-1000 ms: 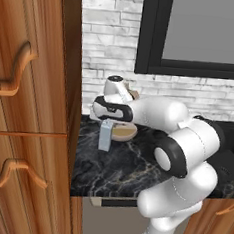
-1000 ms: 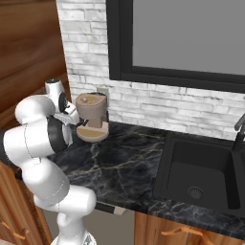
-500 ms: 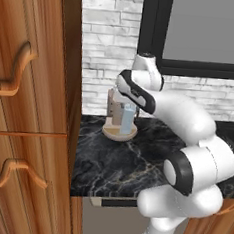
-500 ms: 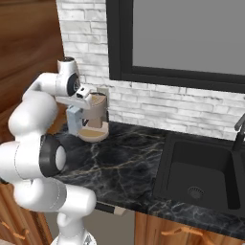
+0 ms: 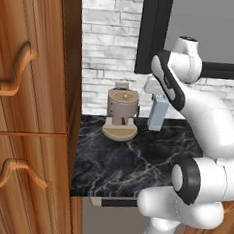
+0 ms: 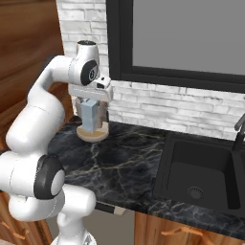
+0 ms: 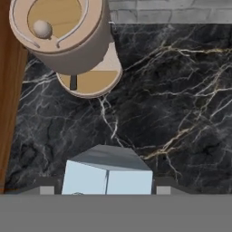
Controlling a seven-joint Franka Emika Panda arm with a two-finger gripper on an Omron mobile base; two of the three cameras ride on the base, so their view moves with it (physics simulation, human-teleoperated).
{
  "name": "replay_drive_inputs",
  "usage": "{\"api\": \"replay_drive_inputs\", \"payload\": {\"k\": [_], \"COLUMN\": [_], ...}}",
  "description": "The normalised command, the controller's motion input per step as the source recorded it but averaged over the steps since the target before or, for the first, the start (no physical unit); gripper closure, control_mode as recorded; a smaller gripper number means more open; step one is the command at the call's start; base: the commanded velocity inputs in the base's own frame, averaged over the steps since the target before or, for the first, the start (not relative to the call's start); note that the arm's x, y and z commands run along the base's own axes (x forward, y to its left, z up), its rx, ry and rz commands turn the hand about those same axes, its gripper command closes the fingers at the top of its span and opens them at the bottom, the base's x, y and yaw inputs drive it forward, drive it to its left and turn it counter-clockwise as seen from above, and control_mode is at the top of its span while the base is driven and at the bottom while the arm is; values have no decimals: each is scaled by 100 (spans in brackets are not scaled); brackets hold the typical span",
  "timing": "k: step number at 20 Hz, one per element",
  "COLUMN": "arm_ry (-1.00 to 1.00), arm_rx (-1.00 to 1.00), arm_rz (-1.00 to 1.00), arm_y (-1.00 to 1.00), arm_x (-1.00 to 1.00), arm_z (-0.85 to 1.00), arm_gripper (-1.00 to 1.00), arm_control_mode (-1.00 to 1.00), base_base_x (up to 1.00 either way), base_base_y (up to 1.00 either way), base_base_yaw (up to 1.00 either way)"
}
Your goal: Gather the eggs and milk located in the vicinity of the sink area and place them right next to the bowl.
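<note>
The milk [image 5: 158, 114] is a pale blue-grey carton hanging upright a little above the black marble counter [image 5: 120, 162]. My gripper [image 5: 158, 98] is shut on its top from above. In the right base view the milk [image 6: 91, 116] hangs in front of a tan coffee machine, with my gripper [image 6: 91, 101] clamped on it. In the hand view the milk's gabled top [image 7: 108, 174] sits between my gripper's [image 7: 106, 189] two grey fingertips. The black sink [image 6: 201, 174] lies at the right. The eggs and the bowl are out of view.
A tan coffee machine [image 5: 122, 112] on a round base stands against the white brick wall, just left of the carton. A tall wooden cabinet [image 5: 29, 106] with curved handles walls off the counter's left end. A dark faucet [image 6: 238, 127] rises at the sink's far right.
The arm has swung rightwards along the counter with the milk, from low beside the cabinet, past the front of the coffee machine, to its right side and higher up.
</note>
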Motion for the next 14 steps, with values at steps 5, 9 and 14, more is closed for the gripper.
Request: {"api": "replay_drive_inputs", "payload": {"k": [5, 9, 14], "arm_ry": [-1, -1, 0], "arm_rx": [0, 0, 0], "arm_rz": [6, 1, 0], "arm_y": [-38, -1, 0], "arm_x": [-61, -8, 0], "arm_z": [0, 0, 0], "arm_gripper": [100, 100, 100], "arm_control_mode": [-100, -100, -100], "base_base_x": [0, 0, 0], "base_base_y": [0, 0, 0], "base_base_yaw": [0, 0, 0]}}
